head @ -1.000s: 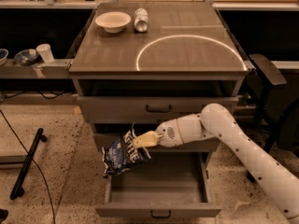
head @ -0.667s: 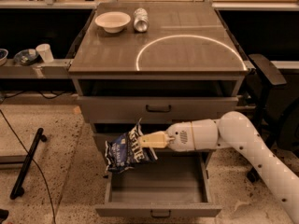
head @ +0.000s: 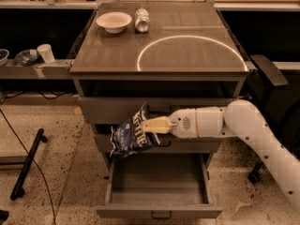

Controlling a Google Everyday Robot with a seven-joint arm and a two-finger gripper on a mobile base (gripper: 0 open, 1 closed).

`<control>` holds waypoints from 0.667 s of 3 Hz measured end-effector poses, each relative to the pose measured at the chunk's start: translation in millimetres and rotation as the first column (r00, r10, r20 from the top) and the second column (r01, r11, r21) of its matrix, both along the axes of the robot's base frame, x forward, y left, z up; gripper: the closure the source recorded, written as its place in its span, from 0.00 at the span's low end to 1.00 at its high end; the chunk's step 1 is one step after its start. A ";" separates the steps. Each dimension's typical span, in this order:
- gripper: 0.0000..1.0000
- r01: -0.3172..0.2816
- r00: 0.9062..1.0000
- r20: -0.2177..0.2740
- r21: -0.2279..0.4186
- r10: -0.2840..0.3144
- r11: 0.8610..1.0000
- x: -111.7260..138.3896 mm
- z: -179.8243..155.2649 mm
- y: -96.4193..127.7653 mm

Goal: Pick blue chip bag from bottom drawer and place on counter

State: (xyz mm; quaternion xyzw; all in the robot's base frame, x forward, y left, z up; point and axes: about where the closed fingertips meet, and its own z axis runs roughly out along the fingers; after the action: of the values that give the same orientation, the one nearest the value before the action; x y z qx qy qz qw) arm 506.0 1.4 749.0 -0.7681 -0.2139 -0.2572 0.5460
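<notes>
So the cream-coloured two-finger gripper [head: 147, 124] on the end of the rounded white arm [head: 248, 125] sits in front of the cabinet, reaching in from the right. It's level with the closed grey upper drawer fronts [head: 201, 108]. Its fingers are pinched together on the upper right edge of the blue chip bag [head: 127, 136], a crinkled dark foil pack with white lettering. The bag hangs off the fingers, drooping down and to the left. It's clear of the grey metal bottom drawer [head: 159, 213], which is pulled out right below it, with nothing in the tray as far as I can see.

My read: the pick part is done and this is the carry step, with the bag in the air between drawer and top. It's well below the glossy grey-brown counter [head: 197, 55], the one with the bright ring-shaped light reflection [head: 139, 60].

Next move, I'd guess, calls for a lift up and slightly outward so the bag clears the counter's front lip, then forward over the surface. The shallow white bowl [head: 114, 21] and the silver can [head: 142, 19] sit just beside each other near the back left, so they're easy to avoid. The grip is only on one edge, though, so the floppy bag could swing or snag on the lip if it rises too close.
</notes>
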 end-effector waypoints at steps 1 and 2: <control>1.00 0.082 0.995 0.051 0.030 -0.084 0.996 32.6 53.7 -5.0; 1.00 0.103 0.992 0.068 0.102 -0.110 0.989 50.8 79.2 -8.0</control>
State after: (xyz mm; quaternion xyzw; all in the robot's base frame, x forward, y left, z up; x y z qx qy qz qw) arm 556.8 -6.6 828.2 -0.7406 -0.1795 -0.3244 0.5604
